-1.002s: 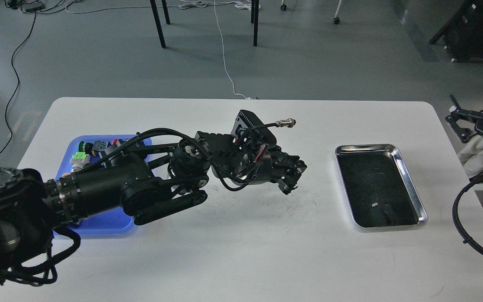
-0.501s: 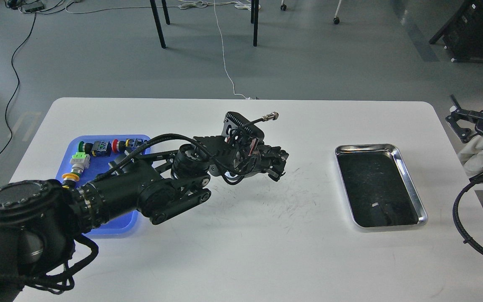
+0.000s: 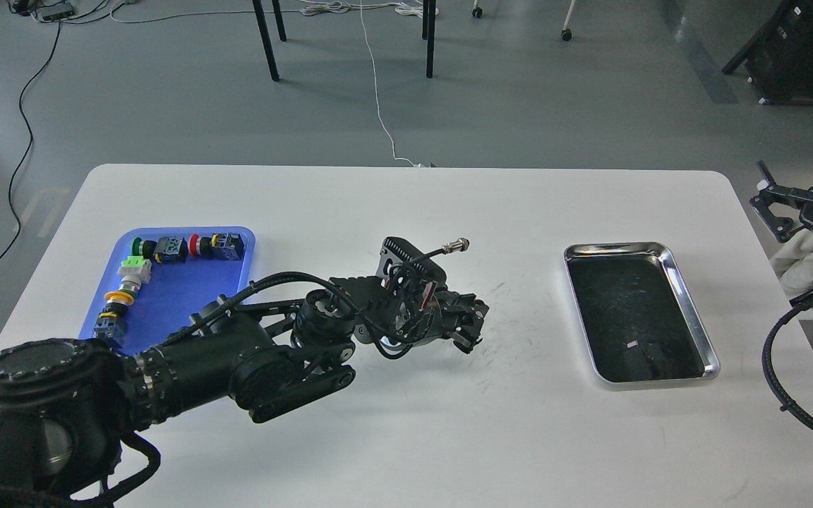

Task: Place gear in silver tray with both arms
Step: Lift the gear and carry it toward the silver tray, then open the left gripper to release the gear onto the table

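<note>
**Left gripper low over mid-table, silver tray bare to its right**

Left gripper hangs low over the middle of the white table, its arm reaching in from the lower left and pointing to the right. Its black fingers are seen dark and bunched against the wrist, so I cannot tell whether they are spread or pinching anything; possibly something small sits between them, but the view is too poor to say. A cable with a metal connector sticks up above the wrist.

Right gripper hangs beyond the table's right edge, claws apparently spread with nothing between them.

The silver tray lies on the right part of the table, well apart from the left gripper, its dark base showing. The blue tray at the left holds a row of small coloured parts.
</note>
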Robot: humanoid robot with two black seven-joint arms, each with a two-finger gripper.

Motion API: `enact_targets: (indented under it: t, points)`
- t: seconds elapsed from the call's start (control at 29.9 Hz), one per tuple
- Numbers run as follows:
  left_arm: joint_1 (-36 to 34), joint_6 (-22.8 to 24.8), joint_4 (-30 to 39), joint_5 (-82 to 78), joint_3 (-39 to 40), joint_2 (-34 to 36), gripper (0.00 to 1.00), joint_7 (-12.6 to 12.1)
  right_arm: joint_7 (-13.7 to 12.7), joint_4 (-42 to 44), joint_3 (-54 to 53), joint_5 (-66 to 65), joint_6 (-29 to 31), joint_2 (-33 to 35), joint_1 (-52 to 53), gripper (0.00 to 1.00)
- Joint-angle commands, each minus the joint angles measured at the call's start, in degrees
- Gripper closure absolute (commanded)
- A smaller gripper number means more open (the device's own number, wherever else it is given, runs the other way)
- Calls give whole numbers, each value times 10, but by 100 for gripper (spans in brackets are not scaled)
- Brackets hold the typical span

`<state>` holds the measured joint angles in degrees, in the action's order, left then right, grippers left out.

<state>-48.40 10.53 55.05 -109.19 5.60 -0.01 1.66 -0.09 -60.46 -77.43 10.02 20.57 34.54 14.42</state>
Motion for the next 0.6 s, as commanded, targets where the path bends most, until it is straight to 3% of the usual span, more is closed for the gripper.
enact_targets:
  t: [0.0, 0.33, 0.57]
  points:
    - [5, 0, 19, -1, -7, 0, 92, -4, 0, 1, 1, 0, 0, 0, -2, 1]
    - [15, -1, 29, 0, -9, 0, 89, -8, 1, 0, 0, 1, 1, -1, -7, 1]
    - [30, -2, 36, 1, -9, 0, 76, -8, 2, 0, 0, 1, 1, -1, -8, 1]
